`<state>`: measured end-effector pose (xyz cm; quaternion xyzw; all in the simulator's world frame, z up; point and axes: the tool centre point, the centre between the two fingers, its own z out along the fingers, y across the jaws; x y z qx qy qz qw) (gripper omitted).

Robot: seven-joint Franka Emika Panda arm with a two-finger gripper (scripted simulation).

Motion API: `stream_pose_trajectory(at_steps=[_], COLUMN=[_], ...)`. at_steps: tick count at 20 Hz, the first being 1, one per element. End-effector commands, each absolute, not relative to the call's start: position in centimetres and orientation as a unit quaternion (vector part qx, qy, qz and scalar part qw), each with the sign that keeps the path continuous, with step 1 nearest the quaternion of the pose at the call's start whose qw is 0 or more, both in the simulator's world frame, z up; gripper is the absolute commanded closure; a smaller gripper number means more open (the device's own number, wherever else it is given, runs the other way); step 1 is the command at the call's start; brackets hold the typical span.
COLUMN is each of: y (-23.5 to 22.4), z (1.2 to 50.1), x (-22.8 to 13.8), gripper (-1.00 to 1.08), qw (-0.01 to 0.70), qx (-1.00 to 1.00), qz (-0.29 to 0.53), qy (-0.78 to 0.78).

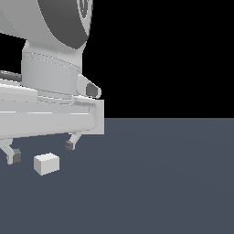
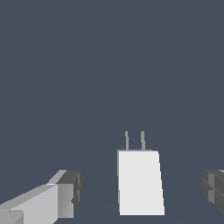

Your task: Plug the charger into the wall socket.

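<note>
The charger (image 1: 46, 163) is a small off-white block lying on the dark grey floor at the exterior view's lower left. In the wrist view the charger (image 2: 139, 181) shows two thin prongs at one end. My gripper (image 1: 42, 151) hangs open just above the charger, its two dark-tipped fingers (image 1: 69, 145) spread wide. In the wrist view the gripper (image 2: 142, 192) straddles the charger, with a clear gap between each pad (image 2: 73, 192) and the block. The wall socket is partly hidden behind the hand in the exterior view.
The arm's large white wrist and hand body (image 1: 50, 82) fills the exterior view's upper left. The flat dark grey floor (image 1: 173, 183) extends across the exterior view's right.
</note>
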<state>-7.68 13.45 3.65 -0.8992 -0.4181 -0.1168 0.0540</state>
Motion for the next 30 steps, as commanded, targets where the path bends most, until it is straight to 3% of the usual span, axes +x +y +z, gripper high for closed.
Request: stream_pose_trajectory(at_steps=[1,8,9,30], y=[13.5,13.5,13.5,13.1], z=[2.5,1.2,1.2,2.3], x=[-7.7,-7.7,-7.7,-6.9], gripper=[-0.92,-0.92,1.08,1.08], qw=[0.054,0.054,0.054,0.048], qx=[-0.899,-0.899,-0.899,-0.919], qz=[-0.117,-0.117,-0.117,-0.121], qy=[-0.419,-0.419,-0.419,-0.371])
